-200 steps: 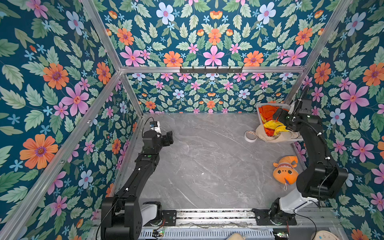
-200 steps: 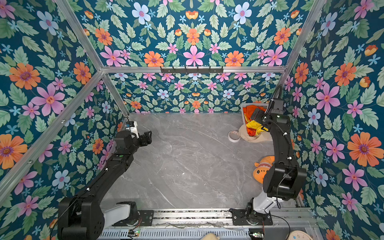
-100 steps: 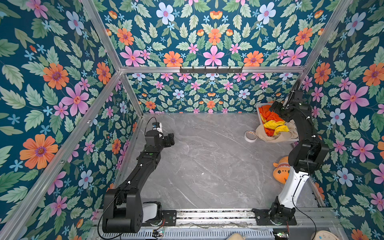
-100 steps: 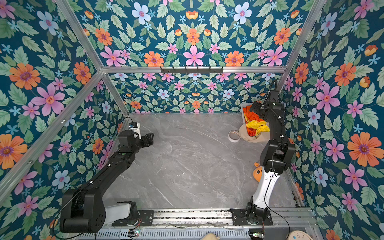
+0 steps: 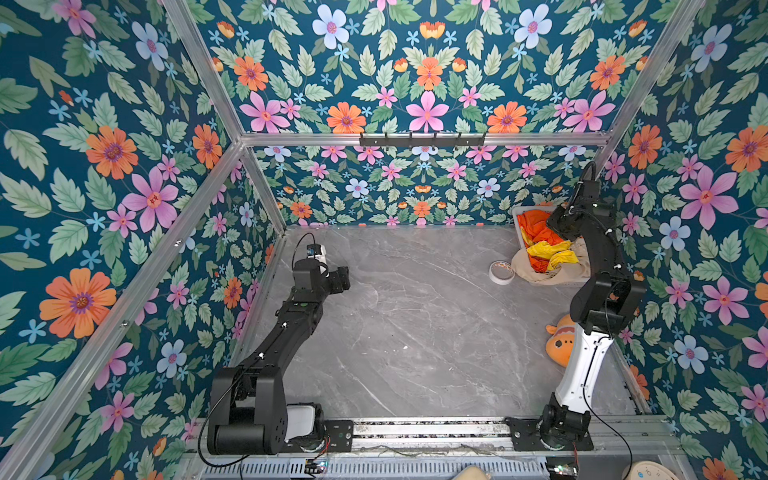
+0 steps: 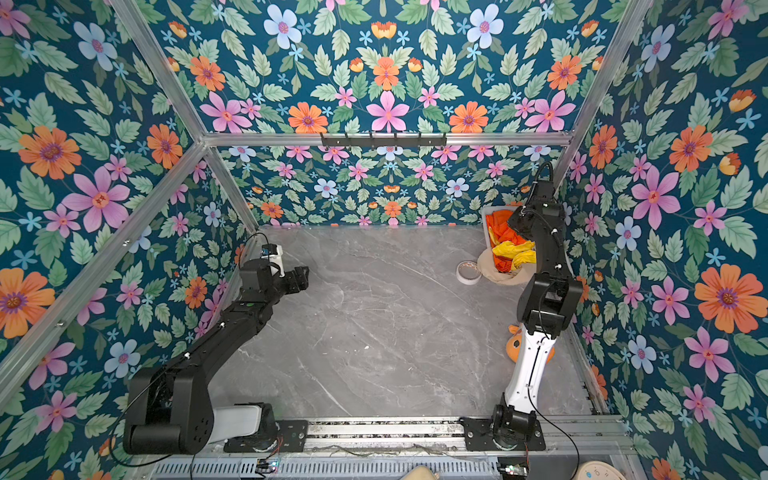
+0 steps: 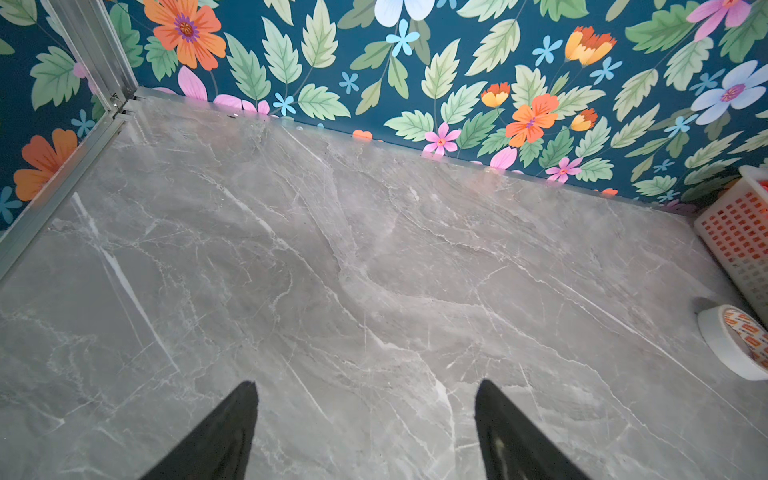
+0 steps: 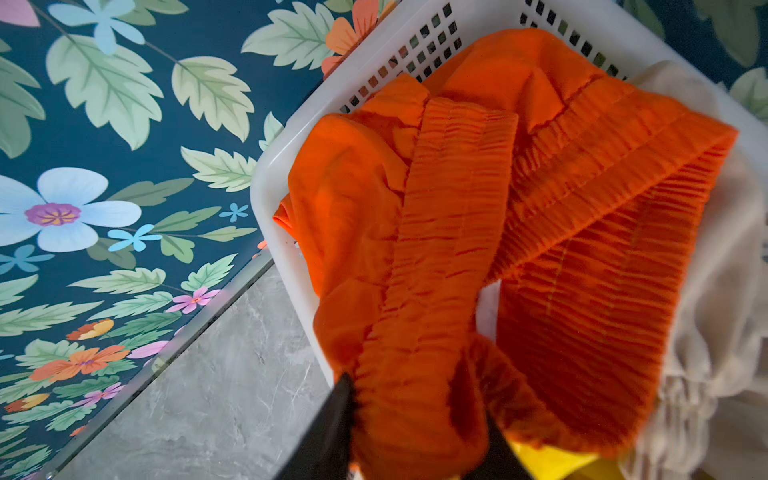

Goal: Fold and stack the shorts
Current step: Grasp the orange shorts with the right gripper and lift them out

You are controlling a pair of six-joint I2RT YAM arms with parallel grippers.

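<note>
The shorts lie heaped in a white basket (image 5: 517, 210) at the table's back right. The orange shorts (image 5: 536, 224) (image 6: 500, 226) (image 8: 457, 208) are on top. The yellow shorts (image 5: 548, 251) (image 6: 513, 251) (image 8: 552, 465) lie in front of them, and the beige shorts (image 5: 528, 268) (image 6: 492, 266) (image 8: 727, 291) hang over the basket's front. My right gripper (image 5: 557, 226) (image 6: 519, 224) (image 8: 415, 399) reaches down into the basket, shut on a bunch of the orange shorts' ribbed waistband. My left gripper (image 5: 343, 278) (image 6: 301, 278) (image 7: 365, 390) hovers open over bare table at the left, holding nothing.
A roll of white tape (image 5: 501, 272) (image 6: 468, 272) (image 7: 731, 340) lies just left of the basket (image 7: 744, 224) (image 8: 282, 174). An orange plush fish (image 5: 561, 340) (image 6: 515, 345) sits by the right wall, behind the right arm. Flowered walls close in three sides of the grey marble table (image 5: 415, 332).
The right arm has straightened and reached farther back over the basket. Its jaws have gone from wide open to shut on the orange shorts. The left arm has shifted only slightly.
</note>
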